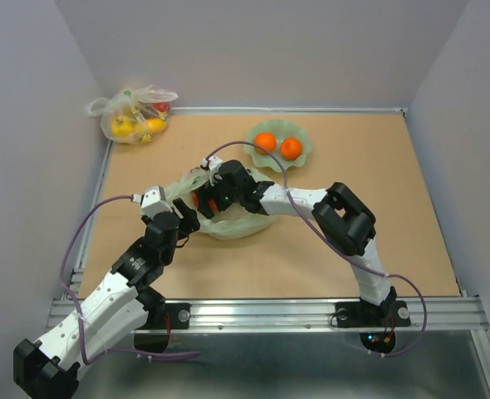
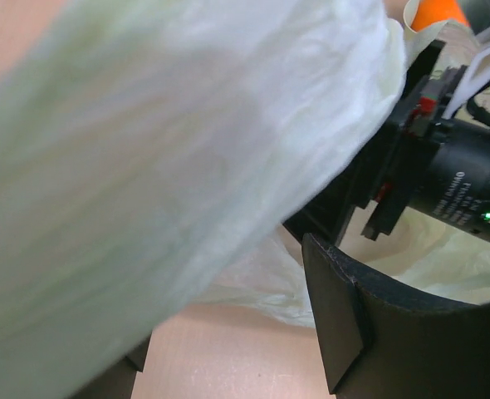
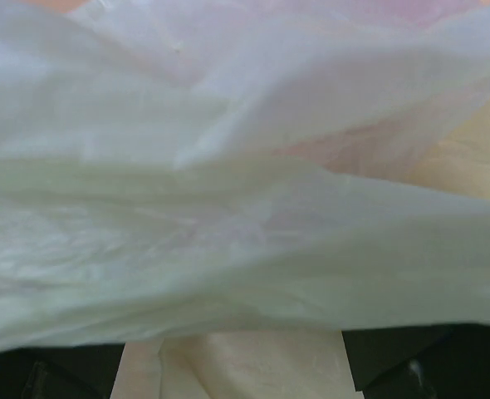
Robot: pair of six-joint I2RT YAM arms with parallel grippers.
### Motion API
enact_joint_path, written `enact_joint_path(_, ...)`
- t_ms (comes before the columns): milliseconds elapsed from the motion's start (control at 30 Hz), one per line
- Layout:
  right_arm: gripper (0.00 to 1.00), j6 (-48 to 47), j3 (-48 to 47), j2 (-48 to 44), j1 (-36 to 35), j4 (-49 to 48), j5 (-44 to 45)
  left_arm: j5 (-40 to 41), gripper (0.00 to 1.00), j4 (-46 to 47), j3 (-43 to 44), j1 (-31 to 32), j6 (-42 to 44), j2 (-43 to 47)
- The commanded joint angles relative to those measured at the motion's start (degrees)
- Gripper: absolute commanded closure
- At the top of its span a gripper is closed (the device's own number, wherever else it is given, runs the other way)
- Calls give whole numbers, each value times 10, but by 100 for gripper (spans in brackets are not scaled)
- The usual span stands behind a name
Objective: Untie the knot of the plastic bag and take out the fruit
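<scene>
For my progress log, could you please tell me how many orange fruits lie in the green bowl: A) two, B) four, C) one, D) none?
A: the top view shows one orange fruit beside a second in the green bowl.

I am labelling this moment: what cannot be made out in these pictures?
- Knot: no view shows it clearly; arms and film cover the green bag.
- Fruit in bag: top view, hidden by the right gripper.
- Its fingertips: right wrist view, film covers them.
- Left wrist view: bag blurred, too close.
</scene>
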State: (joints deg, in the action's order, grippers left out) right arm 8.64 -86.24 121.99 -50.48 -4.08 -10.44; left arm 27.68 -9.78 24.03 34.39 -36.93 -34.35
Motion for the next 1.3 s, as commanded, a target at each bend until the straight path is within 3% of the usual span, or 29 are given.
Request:
enact_joint_path(0,7,8,-27,16,-5,-47,-5,13,24,2,22,0,1,6)
enact_joint_path(133,12,8,-16,20,-7,-52,-12,13,24,3,22,0,2,2)
enact_joint_path(233,24,2,-1,4,-7,-63,-13,15,24,3,23,0,1,1)
enact_joint_path(267,37,-2,4,-3,-7,-66,-14,17,24,1,23,-1,0,1)
enact_joint_path(333,51,-7,12,-25,-7,-66,-19,19,24,-1,23,0,-2,2)
enact_joint_path(367,65,-10,18,-32,-7,-67,-19,22,24,-2,23,0,-4,1)
enact_joint_path(567,93,-30,60,-93,-7,-68,-39,28,24,-6,23,0,-10,1)
enact_joint_path(667,100,-36,94,-139,-8,-66,-56,32,24,-10,23,0,-17,1)
enact_joint_path(900,100,-64,154,-261,-6,-23,-46,31,24,-8,20,-1,-21,2)
enact_joint_path(1067,100,-103,147,-332,-1,-5,-24,32,24,-9,17,0,-24,2)
enact_joint_path(1267,99,-169,119,-347,42,29,141,30,24,-11,18,0,-24,7)
